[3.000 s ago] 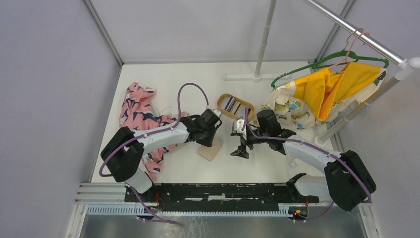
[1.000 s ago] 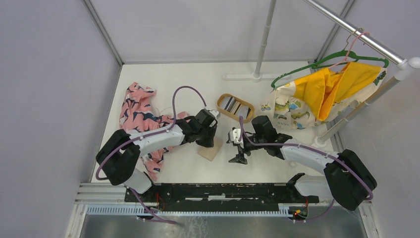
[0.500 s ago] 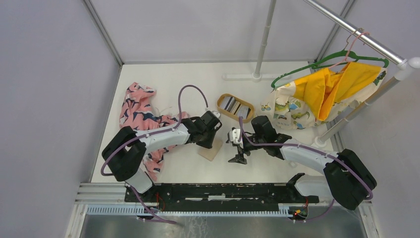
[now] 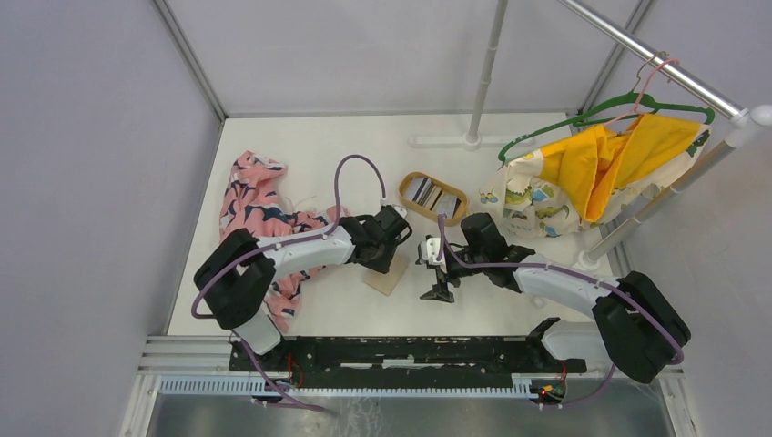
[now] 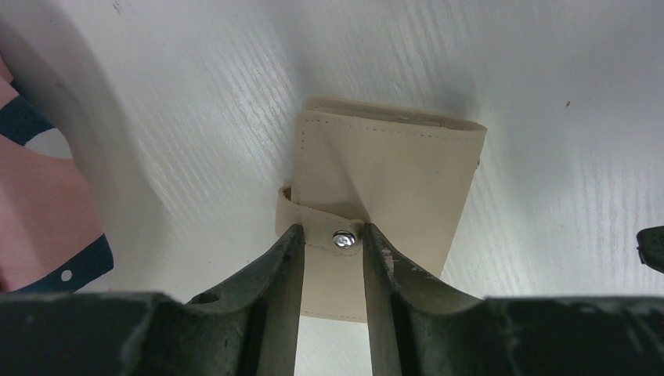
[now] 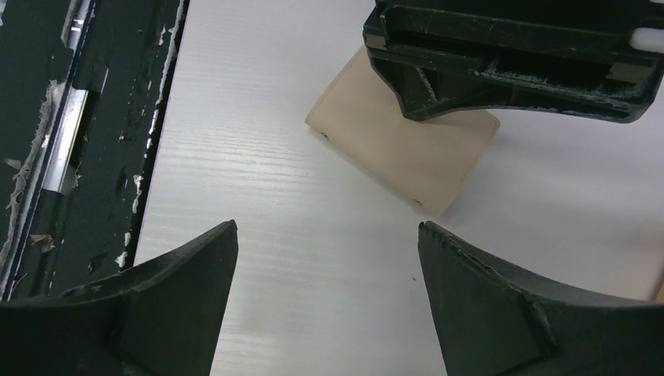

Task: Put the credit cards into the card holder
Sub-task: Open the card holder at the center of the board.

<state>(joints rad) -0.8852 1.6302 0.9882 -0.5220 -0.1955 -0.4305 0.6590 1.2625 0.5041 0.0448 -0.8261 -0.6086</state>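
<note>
The tan card holder [image 4: 389,275] lies folded flat on the white table, its tab fastened by a silver snap [image 5: 343,239]. My left gripper [image 4: 380,262] is right above it, open a little. Its fingertips [image 5: 291,235] stand on either side of the tab's snapped end [image 5: 329,232]. Nothing is held. My right gripper [image 4: 435,271] hovers wide open just right of the holder [image 6: 407,149], over bare table [image 6: 327,225]. The credit cards [image 4: 428,193], dark and pale, lie in the oval wooden-rimmed tray [image 4: 401,192] behind both grippers.
A pink patterned cloth [image 4: 259,205] lies under the left arm and shows at the left wrist view's edge [image 5: 39,204]. A yellow and printed garment [image 4: 601,164] hangs on a green hanger at the right. A white pole base [image 4: 471,139] stands behind the tray. A black rail [image 6: 78,117] runs along the near edge.
My left gripper has opened slightly wider over the card holder's tab, and its arm has shifted slightly right. The right arm has hardly moved.
</note>
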